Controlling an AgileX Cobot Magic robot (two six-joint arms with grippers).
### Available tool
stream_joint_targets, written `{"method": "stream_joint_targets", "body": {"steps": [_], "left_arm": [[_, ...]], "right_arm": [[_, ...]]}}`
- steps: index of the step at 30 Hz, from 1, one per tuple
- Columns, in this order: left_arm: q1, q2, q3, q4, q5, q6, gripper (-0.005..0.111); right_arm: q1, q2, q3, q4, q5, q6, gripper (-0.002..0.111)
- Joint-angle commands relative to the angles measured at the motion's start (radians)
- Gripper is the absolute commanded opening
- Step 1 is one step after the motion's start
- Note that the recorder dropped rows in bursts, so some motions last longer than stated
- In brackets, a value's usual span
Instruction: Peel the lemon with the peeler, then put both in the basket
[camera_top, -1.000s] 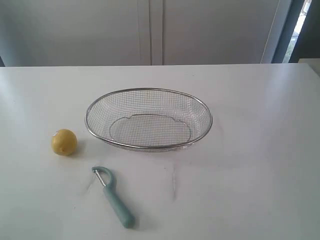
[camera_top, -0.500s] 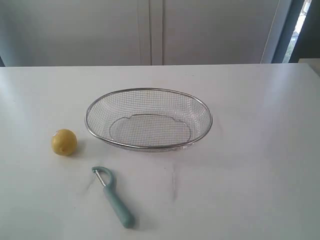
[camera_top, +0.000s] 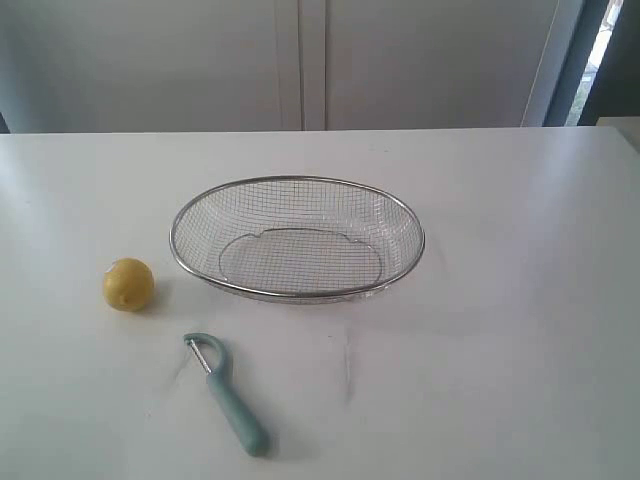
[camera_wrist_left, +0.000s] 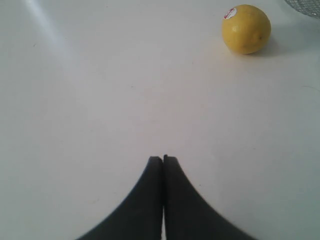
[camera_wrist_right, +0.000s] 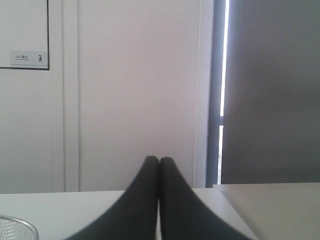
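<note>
The yellow lemon (camera_top: 128, 284) rests on the white table to the left of the wire-mesh basket (camera_top: 297, 184). In front of them lies the peeler (camera_top: 229, 394), teal handle toward the table's front edge, metal blade head toward the lemon. Neither arm shows in the exterior view. In the left wrist view my left gripper (camera_wrist_left: 163, 159) is shut and empty above bare table, well apart from the lemon (camera_wrist_left: 246, 29), which carries a small sticker. My right gripper (camera_wrist_right: 159, 160) is shut and empty, facing the back wall, with a bit of the basket's rim (camera_wrist_right: 15, 223) at the picture's corner.
The basket holds nothing. White cabinet doors (camera_top: 300, 60) stand behind the table's far edge. A dark vertical frame (camera_top: 600, 60) rises at the back right. A second surface (camera_wrist_right: 275, 205) adjoins the table's right end.
</note>
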Motion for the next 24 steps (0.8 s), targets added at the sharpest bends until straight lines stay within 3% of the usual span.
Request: {"method": "stream_joint_targets", "body": {"steps": [1, 11, 16, 21, 24], "left_arm": [[-0.001, -0.005, 0.009, -0.006, 0.008, 0.003, 0.0], [-0.001, -0.005, 0.009, -0.006, 0.008, 0.003, 0.0], [-0.001, -0.005, 0.009, -0.006, 0.008, 0.003, 0.0], [-0.001, -0.005, 0.009, -0.006, 0.008, 0.003, 0.0], [-0.001, -0.005, 0.009, -0.006, 0.008, 0.003, 0.0]], "right_arm": [[0.0, -0.005, -0.007, -0.001, -0.011, 0.002, 0.0], [0.0, -0.005, -0.214, -0.001, 0.207, -0.015, 0.0], [0.0, 0.006, -0.33, -0.059, 0.426, -0.015, 0.0], [0.0, 0.17, -0.442, -0.07, 0.629, -0.013, 0.0], [0.0, 0.271, -0.476, -0.07, 0.659, -0.013, 0.0]]}}
